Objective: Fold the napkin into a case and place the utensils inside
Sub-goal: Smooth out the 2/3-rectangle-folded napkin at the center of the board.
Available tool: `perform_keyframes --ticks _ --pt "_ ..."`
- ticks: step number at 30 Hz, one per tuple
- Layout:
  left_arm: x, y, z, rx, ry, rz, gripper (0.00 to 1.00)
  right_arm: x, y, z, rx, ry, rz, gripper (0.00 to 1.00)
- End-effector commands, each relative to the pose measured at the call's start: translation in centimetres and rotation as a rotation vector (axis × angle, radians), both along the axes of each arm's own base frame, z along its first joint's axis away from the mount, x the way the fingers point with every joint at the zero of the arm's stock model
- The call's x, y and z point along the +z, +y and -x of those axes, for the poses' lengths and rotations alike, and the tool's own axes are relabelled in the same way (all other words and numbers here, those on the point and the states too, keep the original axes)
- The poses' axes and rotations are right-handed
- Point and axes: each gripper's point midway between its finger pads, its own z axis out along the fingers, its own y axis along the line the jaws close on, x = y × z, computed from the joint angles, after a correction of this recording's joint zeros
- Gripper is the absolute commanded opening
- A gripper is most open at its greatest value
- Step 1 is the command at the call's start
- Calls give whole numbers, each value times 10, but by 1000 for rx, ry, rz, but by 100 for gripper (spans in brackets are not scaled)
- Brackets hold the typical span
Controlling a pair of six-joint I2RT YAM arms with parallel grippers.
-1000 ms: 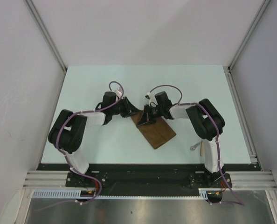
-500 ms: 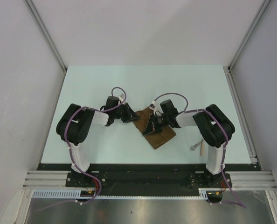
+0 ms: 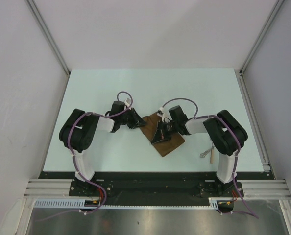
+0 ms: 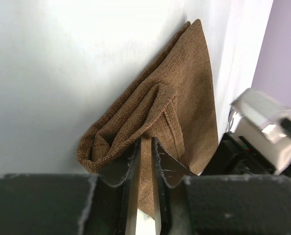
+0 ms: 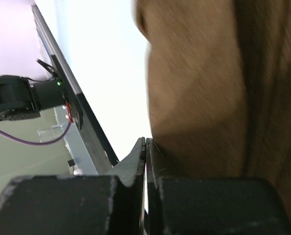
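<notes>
Near the front edge, beside the right arm's base, utensils lie on the tabletop, well apart from the cloth. Farther in, mid-tabletop: napkin, dark brown, folded, creased. Right hand sits low against it, jaws pressed fully together, nothing between them. Beyond, left hand at the napkin's far-left corner, jaws narrowed onto a pinched ridge of cloth.

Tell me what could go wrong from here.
The left gripper pinches only a narrow strip of the napkin, which is bunched beside it; a pull may slip or undo the fold. The right gripper is shut with no cloth visible between its jaws, so it might drag the napkin. The utensils lie near the right arm, which could knock them.
</notes>
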Motion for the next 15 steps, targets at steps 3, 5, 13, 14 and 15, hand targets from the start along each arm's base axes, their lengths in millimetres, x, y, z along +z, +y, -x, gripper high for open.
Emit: perform_keyframes --ticks 3,5,13,14,15 --pt "-13 7 -1 42 6 -23 19 2 -13 15 10 -8 11 0" --pt "-14 6 -1 38 12 -18 18 2 -15 21 19 0 17 0" --pt "-12 8 -3 40 8 -39 18 -5 -30 34 16 15 51 0" --pt "-12 9 -3 40 4 -40 18 -5 -33 37 17 11 57 0" --pt "-12 9 -4 41 4 -43 18 -5 -35 39 19 8 61 0"
